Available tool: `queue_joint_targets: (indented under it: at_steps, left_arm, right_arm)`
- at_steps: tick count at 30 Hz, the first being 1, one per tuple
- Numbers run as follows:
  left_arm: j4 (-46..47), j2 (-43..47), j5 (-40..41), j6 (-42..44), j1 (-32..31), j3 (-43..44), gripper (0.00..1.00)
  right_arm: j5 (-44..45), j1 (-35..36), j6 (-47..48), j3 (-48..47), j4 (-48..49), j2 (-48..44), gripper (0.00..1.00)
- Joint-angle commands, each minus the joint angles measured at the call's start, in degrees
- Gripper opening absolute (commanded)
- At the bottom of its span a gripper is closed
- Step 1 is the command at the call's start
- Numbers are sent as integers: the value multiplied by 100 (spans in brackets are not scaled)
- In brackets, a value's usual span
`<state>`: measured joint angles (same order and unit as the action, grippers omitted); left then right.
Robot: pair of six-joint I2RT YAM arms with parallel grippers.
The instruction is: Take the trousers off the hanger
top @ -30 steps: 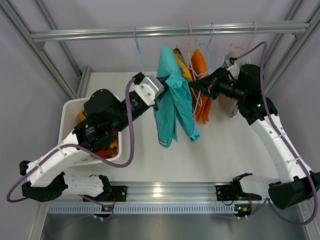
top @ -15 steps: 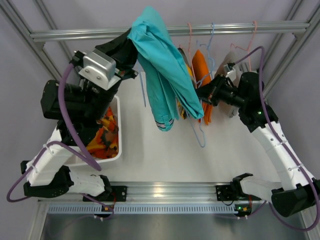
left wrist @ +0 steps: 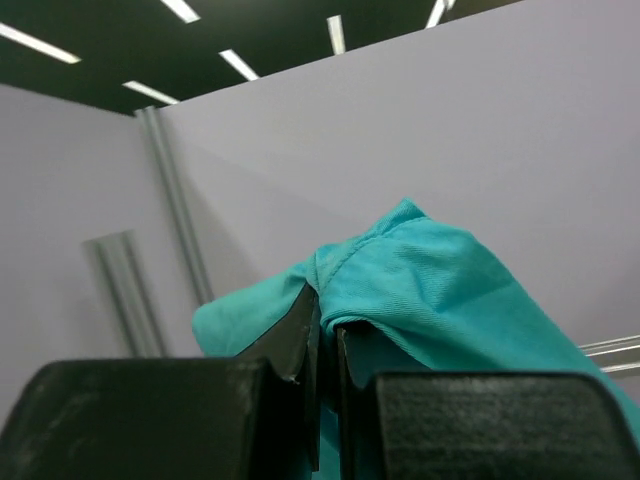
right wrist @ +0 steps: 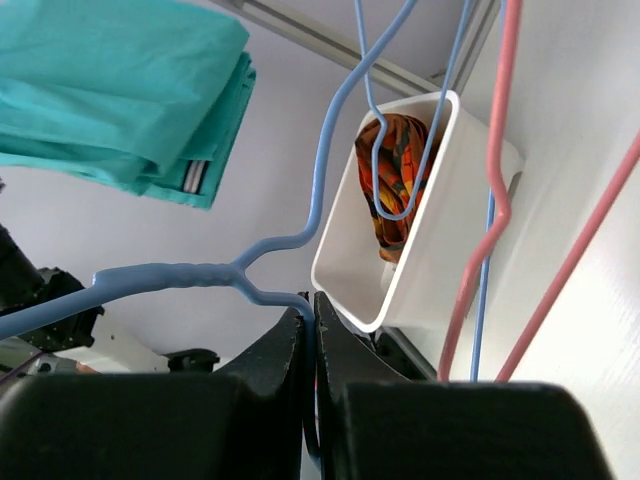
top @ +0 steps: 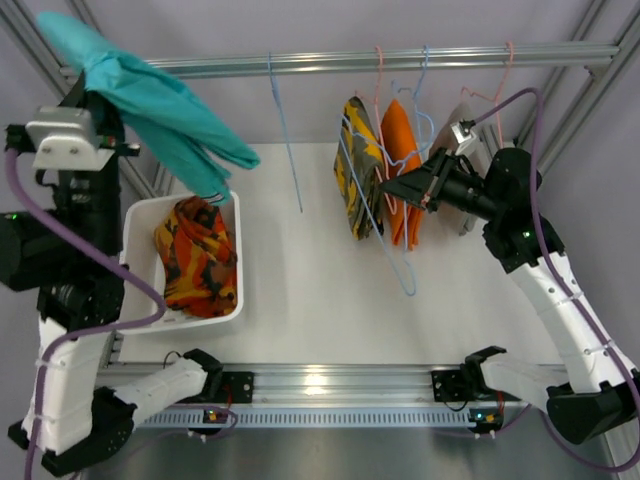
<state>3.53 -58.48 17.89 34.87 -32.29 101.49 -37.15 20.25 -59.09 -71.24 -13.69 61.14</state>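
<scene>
white bin (top: 238, 270) at 9 o'clock – patterned trousers (top: 195, 255) inside | my left pincer (left wrist: 325, 325) clenched on teal trousers (top: 160, 105), 10 o'clock | my right pincer (right wrist: 312, 310) – clamped on blue hanger (right wrist: 180, 275)

left arm (top: 70, 392): white links, black joints | right arm (top: 556, 296): same | cables (top: 515, 93): purple | left hand (left wrist: 322, 372), right hand (right wrist: 312, 375): black

Teal trousers (top: 150, 100), upper left: matt cloth, fine twill weave. Patterned trousers (top: 195, 255): soft matt cloth. Bin (top: 239, 270): smooth white plastic, slight sheen. Blue hanger (right wrist: 170, 275): smooth coated wire. Top rail (top: 330, 62): brushed metal.
</scene>
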Motion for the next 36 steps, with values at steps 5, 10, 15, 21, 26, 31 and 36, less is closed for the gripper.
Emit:
queue_joint_targets:
  at_steps: [5,10,15,21,26,31,36]
  left_arm:
    - [-641,1636,91,-402,1163,-902,0]
    - [-1468,2700,636,-315,1691,-2034,0]
    - [-2302,3499,1040,-682,2007,-2801,0]
    - [-3050,3879,1269,-1026,2245,-3539,0]
    - [-3200,4002,1296,-1184,2271,-4181,0]
    - [-3447,3555,1375,-1544,2271,-4813,0]
    - [-3306,2606,1015,-1808,2271,-5165,0]
  right_arm:
    - [-188,163,495,-144,746,-269,0]
    - [-126,198,653,-162,666,-401,0]
    - [-65,199,934,-267,377,-595,0]
    - [6,199,1180,-346,69,-727,0]
    - [85,199,1268,-276,-19,-797,0]
    - [111,199,1268,-223,7,-806,0]
    - [59,199,1286,-232,16,-780,0]
